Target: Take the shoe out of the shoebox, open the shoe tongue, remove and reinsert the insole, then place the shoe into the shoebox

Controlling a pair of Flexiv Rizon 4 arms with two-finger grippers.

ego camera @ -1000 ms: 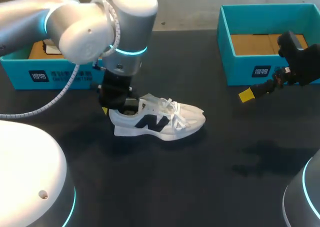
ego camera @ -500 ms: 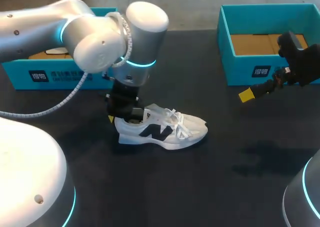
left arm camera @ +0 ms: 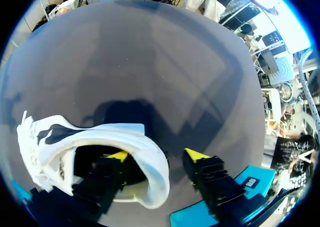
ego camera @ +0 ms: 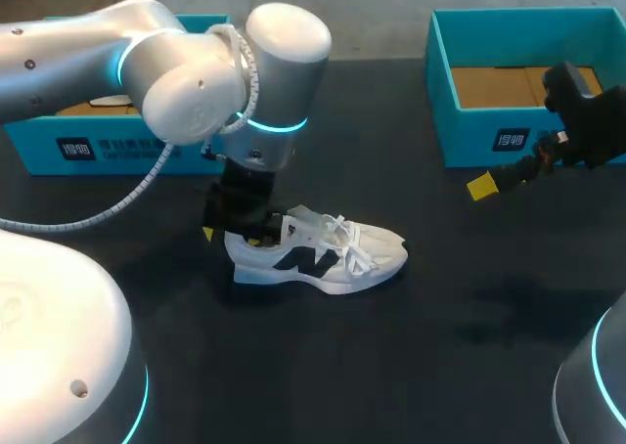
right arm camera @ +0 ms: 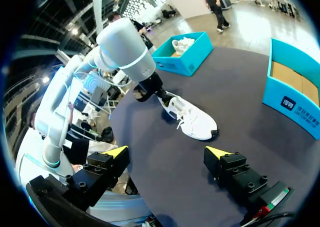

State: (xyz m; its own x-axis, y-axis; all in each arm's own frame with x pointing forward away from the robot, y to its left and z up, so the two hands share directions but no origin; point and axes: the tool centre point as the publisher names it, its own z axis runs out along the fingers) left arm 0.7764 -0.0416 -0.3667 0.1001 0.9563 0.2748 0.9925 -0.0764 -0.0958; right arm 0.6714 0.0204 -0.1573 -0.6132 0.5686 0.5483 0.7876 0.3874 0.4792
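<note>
A white sneaker with a dark side logo stands upright on the black table, toe to the right. My left gripper is at its heel. In the left wrist view this gripper is open and straddles the heel collar of the sneaker: one finger is inside the shoe, the other stands outside, apart from the heel. My right gripper hangs open and empty at the right, in front of the right shoebox. From the right gripper the sneaker lies well ahead.
A teal shoebox stands at the back left with something white inside. The right teal shoebox shows a bare cardboard bottom. My left arm's big joint hangs over the table between the left box and the sneaker.
My left arm shifted the sneaker slightly right by its heel, then its fingers spread and let go of the heel. The right arm has not moved.
</note>
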